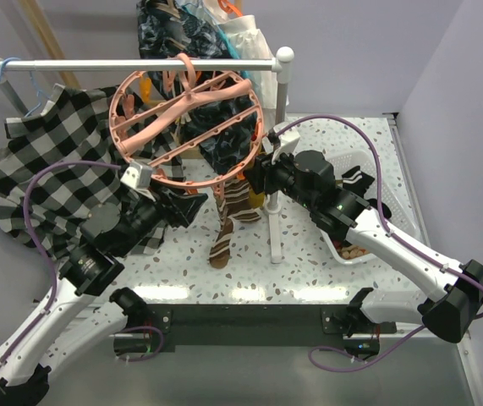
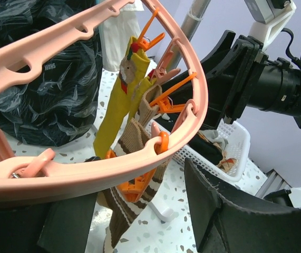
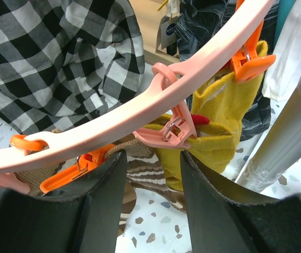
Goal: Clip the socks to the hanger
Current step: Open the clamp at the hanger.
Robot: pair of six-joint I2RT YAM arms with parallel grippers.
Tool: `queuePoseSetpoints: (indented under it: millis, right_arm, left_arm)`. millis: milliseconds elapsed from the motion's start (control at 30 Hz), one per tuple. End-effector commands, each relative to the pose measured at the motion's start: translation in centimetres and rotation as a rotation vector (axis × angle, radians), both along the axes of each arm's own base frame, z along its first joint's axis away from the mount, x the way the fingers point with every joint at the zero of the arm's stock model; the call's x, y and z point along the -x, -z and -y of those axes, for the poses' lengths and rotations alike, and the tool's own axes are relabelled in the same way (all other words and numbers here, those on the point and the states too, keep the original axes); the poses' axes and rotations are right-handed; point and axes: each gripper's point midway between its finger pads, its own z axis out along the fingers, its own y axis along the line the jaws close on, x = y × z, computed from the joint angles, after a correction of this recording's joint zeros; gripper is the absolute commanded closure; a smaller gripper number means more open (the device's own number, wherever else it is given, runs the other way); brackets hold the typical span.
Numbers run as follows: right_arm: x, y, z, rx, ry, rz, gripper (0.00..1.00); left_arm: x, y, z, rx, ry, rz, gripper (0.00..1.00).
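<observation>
Left claw (image 2: 134,211) hung released under the hanger (image 2: 87,175) rim; you had to approach the lower-left pink clip (image 2: 31,163) slowly.

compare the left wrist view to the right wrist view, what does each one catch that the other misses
Only the left wrist view shows the white basket with something dark in it, and the right arm reaching in beyond the ring. Only the right wrist view shows the black-and-white checkered shirt. Both show the ring of the pink hanger, with the mustard yellow sock and the brown striped sock hanging from it by orange clips, above the speckled table.
</observation>
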Motion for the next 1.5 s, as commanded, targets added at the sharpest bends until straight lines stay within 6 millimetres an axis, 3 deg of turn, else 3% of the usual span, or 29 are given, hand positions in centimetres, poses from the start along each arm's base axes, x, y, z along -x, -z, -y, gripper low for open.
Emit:
queuePoseSetpoints:
  millis: [0, 500, 667, 833, 933, 1200, 1433, 1467]
  right_arm:
    - [0.0, -3.2, -0.2, -0.069, -0.014, 0.066, 0.51]
    - [0.5, -3.2, 0.1, -0.061, -0.022, 0.068, 0.51]
    - [1.2, -3.2, 0.2, -0.054, -0.046, 0.059, 0.51]
    - [2.0, -2.6, 1.0, -0.008, -0.054, 0.032, 0.51]
    - [2.1, -1.5, 2.7, 0.056, 0.0, 0.006, 0.51]
    - [1.9, 1.6, 8.8, 0.24, 0.224, -0.052, 0.51]
    - [-1.1, 5.2, 16.5, 0.308, 0.471, -0.184, 0.52]
    - [-1.4, 5.7, 16.8, 0.294, 0.476, -0.21, 0.52]
  left_arm:
    - [-0.1, -1.8, 0.0, 0.055, -0.005, 0.051, 0.36]
    - [0.2, -2.9, -0.6, 0.076, -0.02, 0.077, 0.75]
    - [0.1, -2.6, -0.7, 0.064, -0.029, 0.062, 0.8]
    - [-0.2, -1.6, -0.7, 0.007, -0.038, -0.003, 0.94]
    - [-0.4, -1.3, -1.2, -0.012, -0.07, -0.036, 1.0]
    - [-0.5, -0.9, -2.1, -0.022, -0.122, -0.104, 1.0]
    - [-0.6, -1.7, -2.5, -0.028, -0.148, -0.116, 1.0]
    - [-0.6, -1.7, -2.5, -0.025, -0.147, -0.118, 1.0]
